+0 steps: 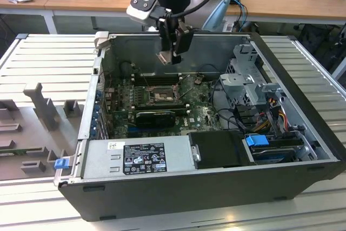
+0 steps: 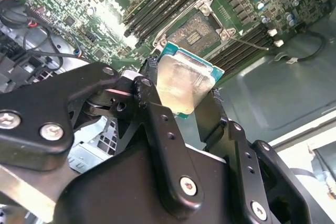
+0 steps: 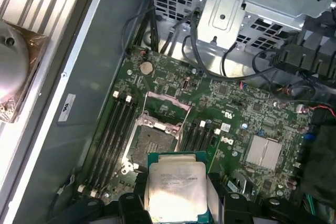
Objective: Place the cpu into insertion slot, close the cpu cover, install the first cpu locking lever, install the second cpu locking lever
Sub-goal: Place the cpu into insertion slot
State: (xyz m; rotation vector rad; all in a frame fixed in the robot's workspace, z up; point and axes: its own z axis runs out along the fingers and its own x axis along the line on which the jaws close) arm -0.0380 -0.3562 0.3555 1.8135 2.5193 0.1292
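My gripper [image 1: 172, 57] hangs above the open computer case, shut on the cpu [image 1: 164, 58], which it holds by two opposite edges. In both wrist views the cpu [image 3: 176, 187] [image 2: 184, 85] shows its pale metal top between the black fingers [image 2: 152, 85]. Below it and apart from it, the insertion slot [image 3: 152, 142] [image 2: 197, 30] [image 1: 157, 96] lies bare in the green board, a dark square with a silvery rim. The cpu cover [image 3: 167, 102] stands swung up at the slot's far edge in the first wrist view. Thin wire levers [image 1: 186, 84] stick up beside the slot.
Long black memory slots [image 3: 113, 129] flank the insertion slot on both sides. A silver drive cage [image 1: 254, 79] with cables, a black shroud [image 1: 219, 150] and the power supply [image 1: 140, 158] crowd the case. The round grey base of my arm sits outside the case wall.
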